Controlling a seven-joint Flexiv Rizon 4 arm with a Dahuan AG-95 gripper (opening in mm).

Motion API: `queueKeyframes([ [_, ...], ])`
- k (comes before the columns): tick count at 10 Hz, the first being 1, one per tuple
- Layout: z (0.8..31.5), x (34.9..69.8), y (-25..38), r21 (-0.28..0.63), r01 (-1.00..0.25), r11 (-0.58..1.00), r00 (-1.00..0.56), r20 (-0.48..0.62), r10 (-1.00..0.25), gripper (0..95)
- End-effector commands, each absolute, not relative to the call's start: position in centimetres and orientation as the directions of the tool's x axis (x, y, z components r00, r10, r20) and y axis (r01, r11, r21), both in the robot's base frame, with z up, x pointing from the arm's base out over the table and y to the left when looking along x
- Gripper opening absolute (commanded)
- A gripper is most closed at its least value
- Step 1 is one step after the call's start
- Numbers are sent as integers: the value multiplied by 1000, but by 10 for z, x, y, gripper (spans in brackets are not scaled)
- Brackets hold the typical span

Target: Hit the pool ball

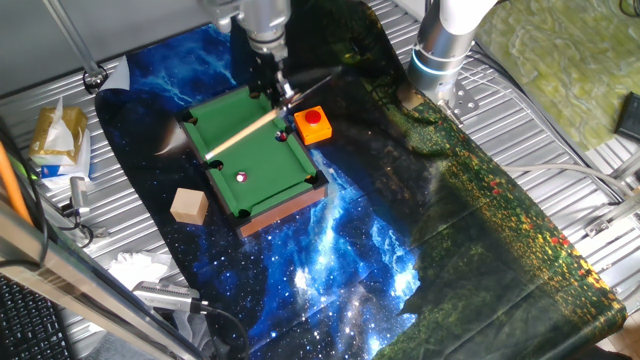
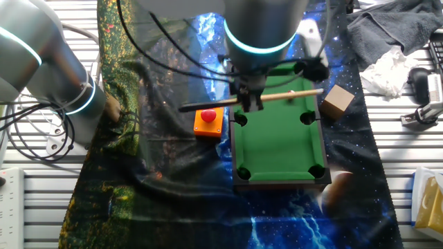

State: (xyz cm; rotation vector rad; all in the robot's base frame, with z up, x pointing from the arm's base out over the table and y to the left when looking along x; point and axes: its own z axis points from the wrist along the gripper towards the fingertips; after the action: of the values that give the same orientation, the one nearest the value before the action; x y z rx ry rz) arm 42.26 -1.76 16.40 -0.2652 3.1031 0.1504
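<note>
One fixed view:
- Gripper (image 1: 275,82): above the far edge of the mini pool table (image 1: 222,120); fingers closed on the cue stick (image 1: 245,133), which slants down-left across the green felt. Fingertips dark and partly blurred.
- Pool ball (image 1: 241,177): tiny whitish ball with a pink spot, on the felt toward the near end, well apart from the cue's tip end.
- Dark red ball (image 1: 282,135): tiny, near the right rail, close to the orange box; hard to make out.
- Orange box with red button (image 1: 313,124): just beside the middle of the table's right side.
- Wooden block (image 1: 189,205): on the blue cloth, left of the table.
- Second arm (image 1: 445,40): upper right, cut off by the frame.

The other fixed view:
- Gripper (image 2: 249,97): largely hidden under the arm's wrist; clamped on the cue stick (image 2: 291,95), lying crosswise.
- Pool table (image 2: 277,176): far end covered by the arm; only the whitish ball can be made out.
- Orange box (image 2: 208,121): left of the table.
- Wooden block (image 2: 337,102): right of it.
</note>
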Motion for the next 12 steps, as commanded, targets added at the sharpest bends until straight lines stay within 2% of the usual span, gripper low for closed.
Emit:
queueKeyframes([
  [1,166,432,-6,78,-167,983,-986,-25,-165,0],
  [5,174,459,21,60,-178,982,-984,-22,-177,0],
  [12,171,457,34,45,-207,977,-978,-44,-205,0],
])
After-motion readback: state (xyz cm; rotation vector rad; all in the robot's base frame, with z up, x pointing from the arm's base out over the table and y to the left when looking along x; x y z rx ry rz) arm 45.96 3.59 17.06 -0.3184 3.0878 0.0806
